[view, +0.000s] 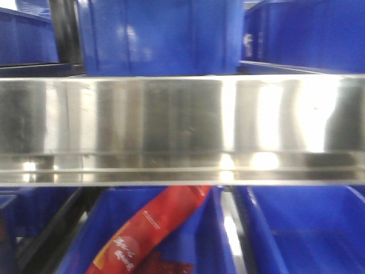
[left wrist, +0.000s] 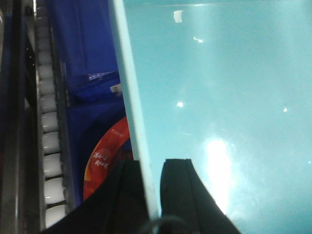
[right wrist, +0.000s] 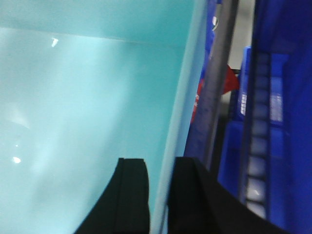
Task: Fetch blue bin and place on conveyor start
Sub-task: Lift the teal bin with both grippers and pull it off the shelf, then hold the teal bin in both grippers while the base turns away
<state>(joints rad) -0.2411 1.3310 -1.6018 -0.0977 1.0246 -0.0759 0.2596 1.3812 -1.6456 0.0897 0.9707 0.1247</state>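
A shiny stainless-steel shelf rail (view: 182, 123) runs level across the front view. Dark royal-blue plastic crates (view: 159, 34) stand on the tier above it. More such lower crates (view: 308, 228) sit on the tier below, one holding a tilted red printed packet (view: 154, 234). A track of white rollers (left wrist: 48, 141) runs beside them.

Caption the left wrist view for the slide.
Left fingers grip one wall of the blue bin, one inside, one outside; roller track, dark-blue crates and a red packet alongside.

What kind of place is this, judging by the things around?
Likely a warehouse or picking store: dark-blue crates stand above and below a stainless-steel shelf rail, and a roller track runs beside them.
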